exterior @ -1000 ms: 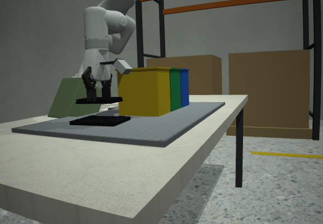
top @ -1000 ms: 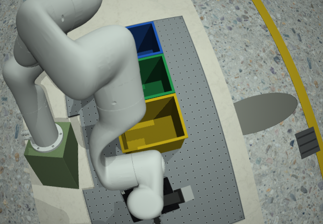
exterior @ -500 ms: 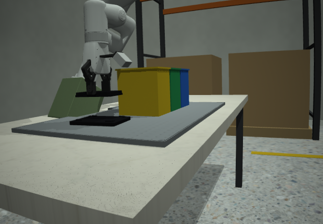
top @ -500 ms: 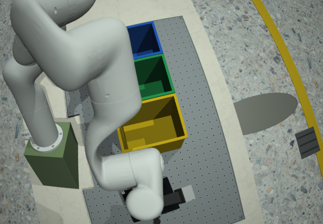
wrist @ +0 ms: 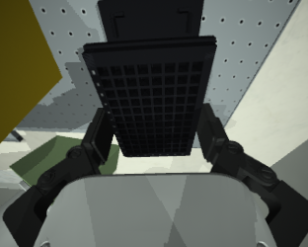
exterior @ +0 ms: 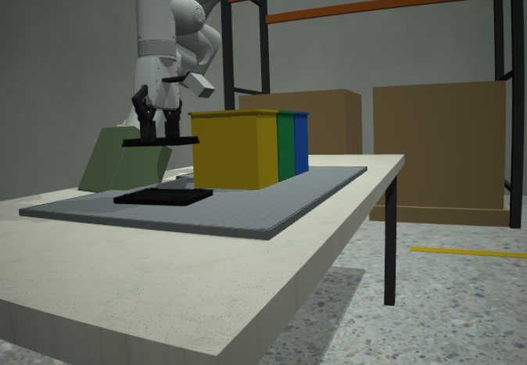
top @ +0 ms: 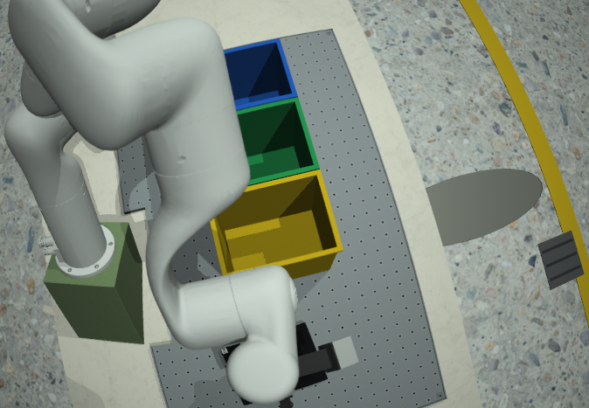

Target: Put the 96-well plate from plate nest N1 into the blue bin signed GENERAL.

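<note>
While clamped across its long sides, the black 96-well plate [wrist: 152,104] hangs level in the air at centre of the wrist view, its grid of wells facing the camera. Pincer [wrist: 154,131] is closed on the plate, one dark finger [wrist: 102,133] pressed to each flank. Exterior view, left of centre: plate [exterior: 160,141] sits well above the black plate nest N1 [exterior: 163,196], which lies flat on the grey perforated board [exterior: 272,205]; plate's height is below the rim of the yellow bin [exterior: 234,150], just to its right and apart from it. Wrist view shows the nest [wrist: 152,20] at top centre, beyond the plate's far edge. Top view: three bins in a touching row running up the frame, yellow bin [top: 333,237] lowest, green bin [top: 308,141] in the middle, blue bin [top: 287,72] uppermost, all upright. White arm [top: 180,155] crosses the left half and hides the plate. Arm stands on a green pedestal [top: 94,308] at lower left of the pale surface [top: 419,232].
</note>
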Action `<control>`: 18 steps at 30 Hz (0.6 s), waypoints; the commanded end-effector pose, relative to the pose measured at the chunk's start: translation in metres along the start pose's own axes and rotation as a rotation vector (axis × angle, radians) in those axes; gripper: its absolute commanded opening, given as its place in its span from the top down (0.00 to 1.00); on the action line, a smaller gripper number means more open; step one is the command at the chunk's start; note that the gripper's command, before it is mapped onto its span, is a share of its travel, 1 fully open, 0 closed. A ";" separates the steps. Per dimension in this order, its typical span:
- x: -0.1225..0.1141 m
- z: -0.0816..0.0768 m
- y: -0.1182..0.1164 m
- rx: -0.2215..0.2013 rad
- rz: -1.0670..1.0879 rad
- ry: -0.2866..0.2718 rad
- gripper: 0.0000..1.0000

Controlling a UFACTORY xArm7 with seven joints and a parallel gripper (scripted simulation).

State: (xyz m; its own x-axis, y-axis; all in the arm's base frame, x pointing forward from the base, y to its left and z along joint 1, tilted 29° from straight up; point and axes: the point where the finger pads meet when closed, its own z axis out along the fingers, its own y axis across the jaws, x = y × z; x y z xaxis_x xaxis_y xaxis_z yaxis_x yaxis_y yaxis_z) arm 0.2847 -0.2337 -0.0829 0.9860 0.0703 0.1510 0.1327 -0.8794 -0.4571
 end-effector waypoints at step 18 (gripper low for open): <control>0.001 -0.033 0.001 -0.004 0.000 0.002 1.00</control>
State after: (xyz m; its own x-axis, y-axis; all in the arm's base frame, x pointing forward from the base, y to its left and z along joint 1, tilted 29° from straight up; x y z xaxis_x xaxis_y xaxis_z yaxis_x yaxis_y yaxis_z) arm 0.2820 -0.2458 -0.0599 0.9861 0.0705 0.1507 0.1329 -0.8792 -0.4576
